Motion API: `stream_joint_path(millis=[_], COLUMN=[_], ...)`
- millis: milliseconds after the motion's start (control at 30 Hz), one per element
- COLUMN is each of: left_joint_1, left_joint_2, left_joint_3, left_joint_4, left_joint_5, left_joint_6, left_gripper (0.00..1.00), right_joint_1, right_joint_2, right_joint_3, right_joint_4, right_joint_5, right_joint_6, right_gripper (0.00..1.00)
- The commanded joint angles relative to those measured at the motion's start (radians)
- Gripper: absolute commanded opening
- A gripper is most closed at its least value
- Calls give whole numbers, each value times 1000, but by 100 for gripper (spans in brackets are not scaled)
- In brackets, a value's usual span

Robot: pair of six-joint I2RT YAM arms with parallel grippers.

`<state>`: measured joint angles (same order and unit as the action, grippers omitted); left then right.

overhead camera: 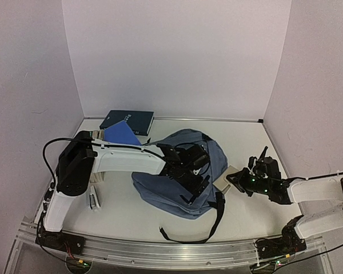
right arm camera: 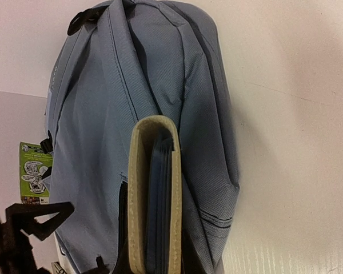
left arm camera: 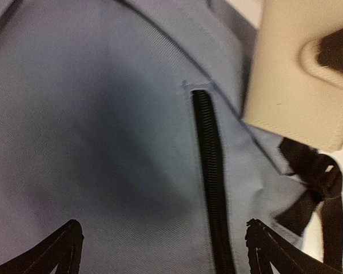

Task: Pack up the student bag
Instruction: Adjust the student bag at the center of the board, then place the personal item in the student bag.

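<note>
Right gripper [overhead camera: 240, 181], by the desk's [overhead camera: 126, 220] right edge, pinches beige book [right arm camera: 138, 194] just beside student bag [overhead camera: 160, 185]. Bag lies mid-desk. Left gripper [left arm camera: 163, 224] hovers over it, fingers spread wide, nothing between. Dark blue book [overhead camera: 128, 119] and blue book [overhead camera: 121, 135] at far edge, left.

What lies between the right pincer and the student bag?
A beige book, gripped in the right pincer, with its far end at the student bag's side. The top and right wrist views both show it.

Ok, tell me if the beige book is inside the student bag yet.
No, the beige book sits outside the student bag, clamped in the right jaws.
</note>
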<state>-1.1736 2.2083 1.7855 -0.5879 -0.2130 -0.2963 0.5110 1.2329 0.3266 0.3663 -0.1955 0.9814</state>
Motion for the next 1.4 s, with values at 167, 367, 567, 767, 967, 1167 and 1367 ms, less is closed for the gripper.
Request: stream_joint_path(millis=[167, 367, 567, 767, 967, 1167, 1367], left_joint_1=[68, 72, 72, 71, 73, 93, 120], left_joint_2=[57, 58, 73, 106, 136, 120, 107], left_joint_3=[73, 46, 43, 50, 65, 18, -36], left_joint_4=[4, 31, 43, 7, -35, 7, 51], left_joint_5=[73, 144, 186, 110, 41, 108, 174], left_joint_6=[77, 72, 78, 71, 56, 34, 12], left_gripper=[100, 100, 100, 100, 96, 81, 66], right_joint_1=[2, 3, 2, 2, 3, 2, 2], right_joint_2=[-46, -62, -64, -64, -75, -87, -103], right_joint_3=[-35, -42, -41, -40, -40, -41, -44], right_joint_4=[-67, -67, -67, -67, -68, -72, -80], right_joint_5=[-5, -9, -13, -15, -21, -27, -27], right_joint_6=[2, 5, 5, 5, 10, 13, 15], right_gripper=[0, 0, 0, 0, 0, 0, 0])
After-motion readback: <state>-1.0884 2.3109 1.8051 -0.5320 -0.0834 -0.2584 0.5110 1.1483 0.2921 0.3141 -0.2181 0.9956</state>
